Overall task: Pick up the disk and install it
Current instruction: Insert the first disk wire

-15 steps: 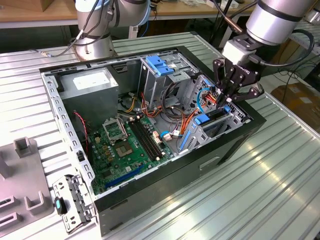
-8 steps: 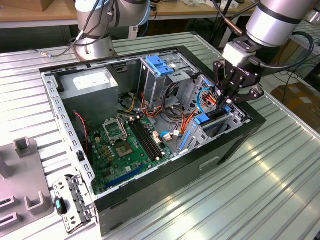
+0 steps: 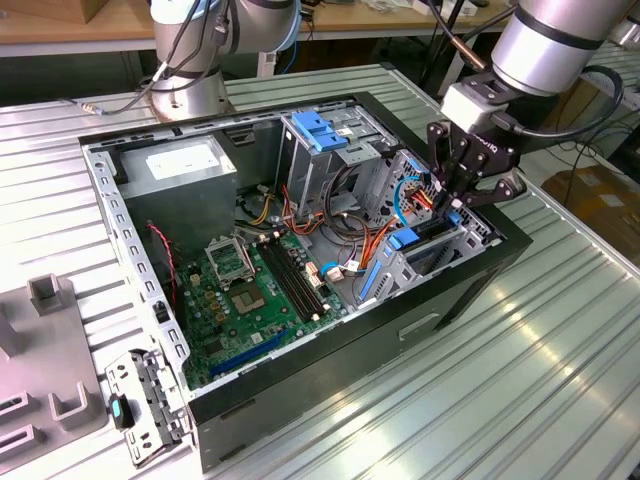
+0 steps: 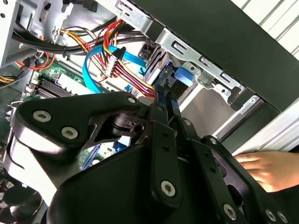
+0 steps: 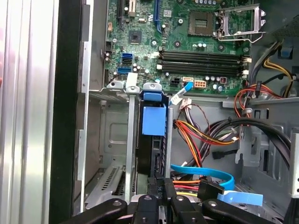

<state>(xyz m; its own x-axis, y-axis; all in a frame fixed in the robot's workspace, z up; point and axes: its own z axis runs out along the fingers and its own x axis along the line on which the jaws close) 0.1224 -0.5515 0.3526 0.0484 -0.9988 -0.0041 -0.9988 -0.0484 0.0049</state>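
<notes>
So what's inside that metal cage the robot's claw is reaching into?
In the drive cage a disk stands on edge, blue rail showing. The gripper sits at its end; the disk's label and the slot's depths are hidden.

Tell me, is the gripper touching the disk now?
Touching. In the first wrist view the gripper pinches the disk by its edge, no gap.

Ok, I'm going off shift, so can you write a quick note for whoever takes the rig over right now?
Hand: inside the open case, right at the disk's near edge; grip unclear.
Disk: standing on edge in a slot of the drive cage, blue rail towards the hand.
Done: disk is in the slot.
Left: can't tell if it is fully seated.
Note: a person's hand is beside the case.
</notes>
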